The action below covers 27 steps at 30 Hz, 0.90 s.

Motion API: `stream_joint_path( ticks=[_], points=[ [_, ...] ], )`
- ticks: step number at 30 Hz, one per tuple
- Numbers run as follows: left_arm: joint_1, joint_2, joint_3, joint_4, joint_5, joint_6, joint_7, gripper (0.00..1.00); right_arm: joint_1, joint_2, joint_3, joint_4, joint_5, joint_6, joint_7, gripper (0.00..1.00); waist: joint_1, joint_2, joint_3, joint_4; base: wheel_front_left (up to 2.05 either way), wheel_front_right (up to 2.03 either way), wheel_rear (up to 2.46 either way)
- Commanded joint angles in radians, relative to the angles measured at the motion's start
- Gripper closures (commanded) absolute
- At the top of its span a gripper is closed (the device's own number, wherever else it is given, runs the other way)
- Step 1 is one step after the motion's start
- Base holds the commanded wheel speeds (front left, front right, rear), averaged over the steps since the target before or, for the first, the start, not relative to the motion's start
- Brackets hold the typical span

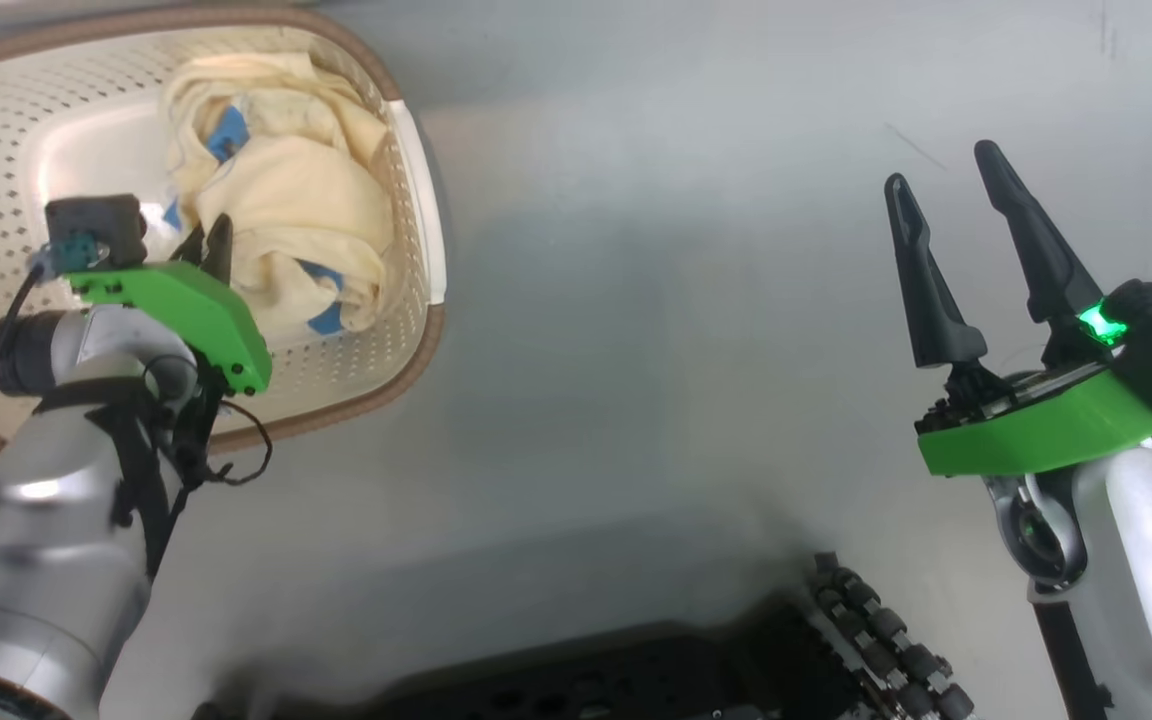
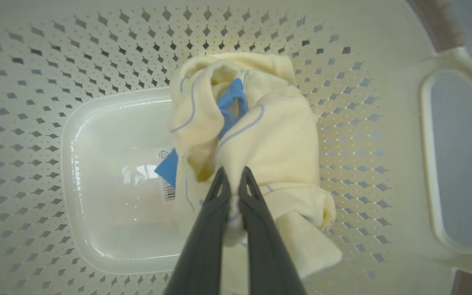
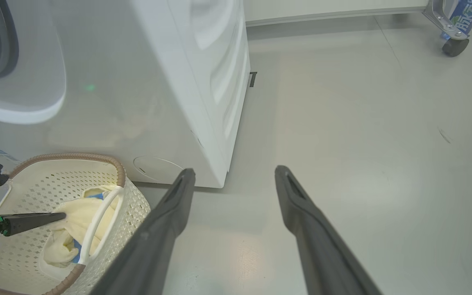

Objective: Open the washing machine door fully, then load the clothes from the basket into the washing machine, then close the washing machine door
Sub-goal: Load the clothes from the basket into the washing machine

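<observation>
The cream basket (image 1: 414,360) stands on the floor at the upper left of the head view. Pale yellow clothes (image 1: 286,200) with blue trim lie bunched in its right half. My left gripper (image 1: 211,240) reaches down inside and is shut on a fold of the clothes (image 2: 281,139), its fingertips (image 2: 222,180) pinching the cloth. The basket wall (image 2: 342,123) surrounds it. My right gripper (image 1: 941,168) hangs open over bare floor, nothing between its fingers. The white washing machine (image 3: 203,82) stands behind the basket (image 3: 129,205); whether the white curved rim with a grey ring (image 3: 14,82) is its door, I cannot tell.
The basket floor (image 2: 117,196) left of the clothes is bare, with a sticker. My dark base (image 1: 636,680) fills the lower middle of the head view. A cart's caster wheel (image 3: 453,45) stands far off on the grey floor (image 3: 363,143).
</observation>
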Motion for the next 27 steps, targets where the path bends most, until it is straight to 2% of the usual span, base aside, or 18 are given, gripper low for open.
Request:
stream_joint_path(
  ticks=[1,11,16,18,27],
  points=[
    [0.033,0.041,0.016,-0.016,-0.015,0.000,-0.032,1.00,0.043,-0.015,0.013,-0.019,-0.001,0.004,-0.010,0.00,0.0000,0.0000,-0.037,0.013,0.00,0.00,0.00],
    [0.112,0.062,0.055,-0.083,-0.049,0.001,-0.123,1.00,0.049,-0.024,0.028,0.016,0.011,0.004,-0.010,0.00,0.0000,0.0000,-0.181,0.050,0.00,0.00,0.00],
    [0.192,0.090,0.159,-0.240,0.001,0.041,-0.125,1.00,0.069,-0.027,0.033,0.036,0.014,0.004,-0.010,0.00,0.0000,0.0000,-0.257,0.065,0.00,0.00,0.00],
    [0.267,0.096,0.222,-0.342,0.047,0.062,-0.125,1.00,0.079,-0.029,0.038,0.045,0.017,0.004,-0.010,0.00,0.0000,0.0000,-0.303,0.071,0.00,0.00,0.00],
    [0.444,0.085,0.385,-0.580,0.155,0.108,-0.126,1.00,0.109,-0.031,0.050,0.070,0.023,0.004,-0.010,0.00,0.0000,0.0000,-0.414,0.079,0.00,0.00,0.00]
  ],
)
